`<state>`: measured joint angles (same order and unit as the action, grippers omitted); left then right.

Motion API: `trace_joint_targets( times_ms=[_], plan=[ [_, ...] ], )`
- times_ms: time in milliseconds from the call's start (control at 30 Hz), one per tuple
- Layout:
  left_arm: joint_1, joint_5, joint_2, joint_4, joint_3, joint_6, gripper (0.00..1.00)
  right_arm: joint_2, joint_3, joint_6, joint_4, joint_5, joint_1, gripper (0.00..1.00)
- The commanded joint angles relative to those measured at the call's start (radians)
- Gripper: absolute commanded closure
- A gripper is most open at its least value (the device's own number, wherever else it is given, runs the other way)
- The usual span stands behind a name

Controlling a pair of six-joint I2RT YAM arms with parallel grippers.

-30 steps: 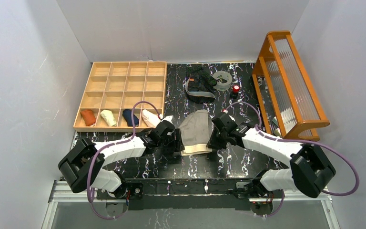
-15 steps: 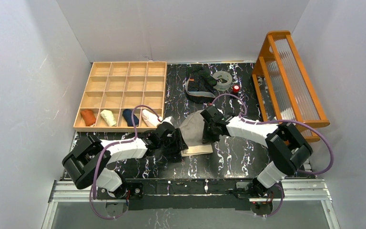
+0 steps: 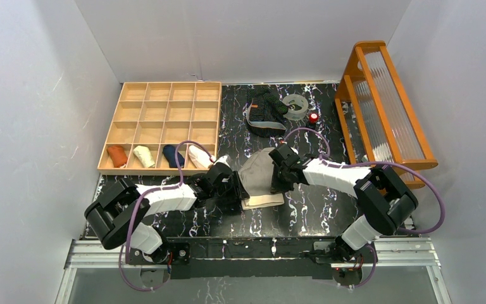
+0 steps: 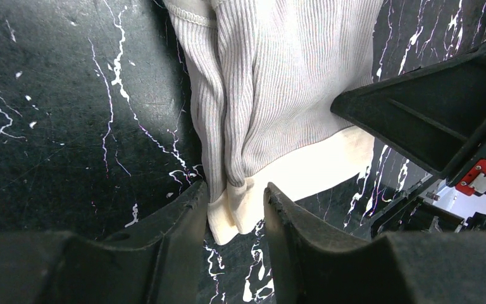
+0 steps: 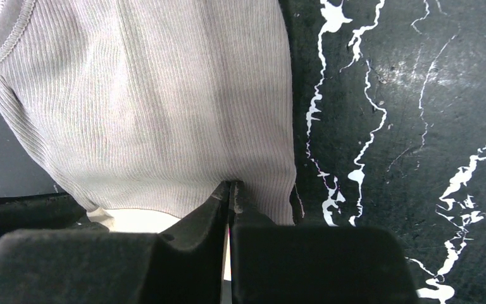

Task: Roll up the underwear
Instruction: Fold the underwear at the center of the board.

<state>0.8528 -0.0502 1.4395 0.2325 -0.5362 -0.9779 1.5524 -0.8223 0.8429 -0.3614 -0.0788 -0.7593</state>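
The beige-grey underwear (image 3: pixel 259 172) lies on the black marbled table between both arms, ribbed cloth with a cream waistband toward me. My left gripper (image 3: pixel 239 193) stands open around the bunched left corner of the waistband (image 4: pixel 240 206); the cloth touches one finger (image 4: pixel 190 209) and a gap shows at the other. My right gripper (image 3: pixel 277 183) is shut, its tips pinched on the ribbed cloth (image 5: pixel 145 95) near the right edge, at the right gripper's tip (image 5: pixel 231 185). The black striped underwear (image 3: pixel 264 111) lies crumpled at the back.
A wooden compartment tray (image 3: pixel 164 101) at the back left holds several rolled cloths in its front row. A clear tape ring (image 3: pixel 296 104) and a small red-topped object (image 3: pixel 313 118) sit beside the striped garment. An orange wooden rack (image 3: pixel 383 107) stands along the right.
My right gripper moved down onto the garment's right side and shut, and the beige cloth now looks narrower. My left gripper's jaws have narrowed around the waistband corner.
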Motion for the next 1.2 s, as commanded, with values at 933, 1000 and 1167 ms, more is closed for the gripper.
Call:
trace_joint_targets(
  times_ms=[933, 1000, 1167],
  plan=[
    [0.009, 0.058, 0.034, -0.179, -0.135, 0.188, 1.0, -0.076, 0.006, -0.166, -0.007, 0.196, -0.002, 0.85],
    [0.009, 0.055, 0.034, -0.193, -0.151, 0.204, 1.0, -0.039, 0.028, -0.164, -0.009, 0.158, -0.002, 0.87],
    [0.001, 0.027, 0.029, -0.227, -0.218, 0.245, 1.0, 0.01, 0.068, -0.168, 0.022, 0.117, -0.007, 0.89]
  ],
)
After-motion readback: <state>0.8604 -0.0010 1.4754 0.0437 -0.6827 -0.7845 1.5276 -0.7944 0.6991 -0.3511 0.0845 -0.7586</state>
